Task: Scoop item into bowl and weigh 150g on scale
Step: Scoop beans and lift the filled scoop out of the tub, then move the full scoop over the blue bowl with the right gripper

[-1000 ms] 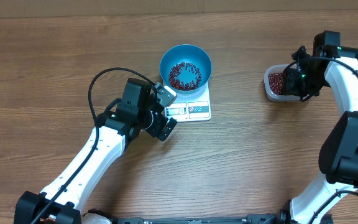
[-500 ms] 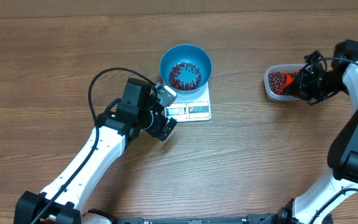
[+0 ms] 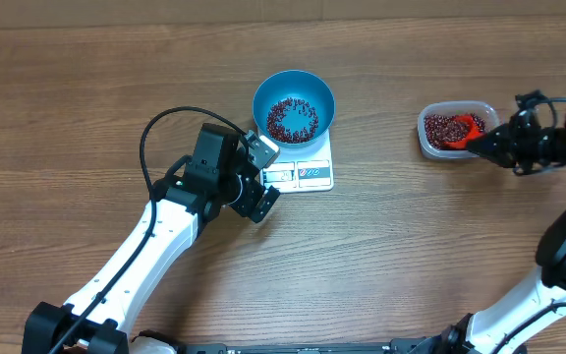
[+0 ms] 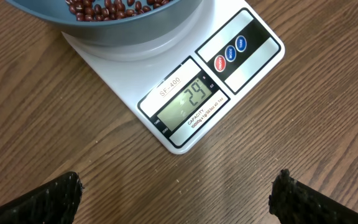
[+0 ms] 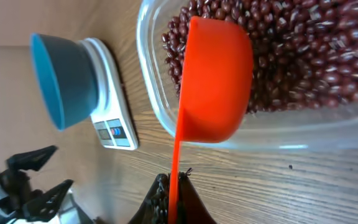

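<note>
Overhead view: the scale (image 3: 311, 174) lies on the wooden table (image 3: 86, 88). The blue bowl (image 3: 262, 91) stands on its far part, so the edge with the display is free. In the bowl is a thin layer of dark red beans (image 3: 293, 119). The left gripper (image 3: 266, 178) is just beside the display edge of the scale, with its fingers spread wide and nothing between them. In the left wrist view the two dark fingertips (image 4: 58, 196) sit far apart in the bottom corners. Above them the display (image 4: 188, 99) of the scale reads 29.

Well apart from the scale, on the side away from the left gripper, is a clear plastic tub (image 3: 424, 134) with a bigger heap of the same beans. The right gripper (image 3: 492, 145) is beyond the tub, still farther from the scale, and is closed on the handle of an orange scoop (image 3: 466, 127). In the right wrist view the cup of the scoop is over the tub with its smooth outer side toward the camera. I cannot tell if the scoop touches the beans. The thin handle runs down into the closed jaws.
</note>
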`<state>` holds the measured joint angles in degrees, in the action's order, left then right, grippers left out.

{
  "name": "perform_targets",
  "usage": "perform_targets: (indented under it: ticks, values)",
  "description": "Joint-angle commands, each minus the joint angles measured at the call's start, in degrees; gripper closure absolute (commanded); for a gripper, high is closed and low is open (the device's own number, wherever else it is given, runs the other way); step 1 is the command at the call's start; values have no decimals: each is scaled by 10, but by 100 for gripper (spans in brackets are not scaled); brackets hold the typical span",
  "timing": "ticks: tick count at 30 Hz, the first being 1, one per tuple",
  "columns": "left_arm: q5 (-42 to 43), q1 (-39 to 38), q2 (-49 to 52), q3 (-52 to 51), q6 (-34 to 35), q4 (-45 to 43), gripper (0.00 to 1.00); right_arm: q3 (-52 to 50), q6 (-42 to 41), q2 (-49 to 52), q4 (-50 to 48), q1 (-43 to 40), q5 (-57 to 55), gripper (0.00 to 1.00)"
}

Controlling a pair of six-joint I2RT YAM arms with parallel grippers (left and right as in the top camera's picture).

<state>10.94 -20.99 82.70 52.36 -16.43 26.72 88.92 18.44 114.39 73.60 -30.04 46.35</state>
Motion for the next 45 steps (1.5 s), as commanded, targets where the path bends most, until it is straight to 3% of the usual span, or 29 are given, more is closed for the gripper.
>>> perform_targets:
  ticks: [1, 19, 27, 34, 45]
  values:
    - [7, 0, 5, -6, 3, -1, 1, 10, 52, 5, 12, -26, 55, 96]
    - [7, 0, 5, -6, 3, -1, 0, 11, 264, 2, 138, -61, 220, 96]
    - [7, 0, 5, -6, 3, -1, 0, 12, 273, -12, 160, -56, 246, 96]
    - [7, 0, 5, -6, 3, 0, 0, 12, 273, -22, 168, 0, 273, 96]
    - [7, 0, 5, -6, 3, 0, 0, 12, 254, -22, 130, 167, 316, 96]
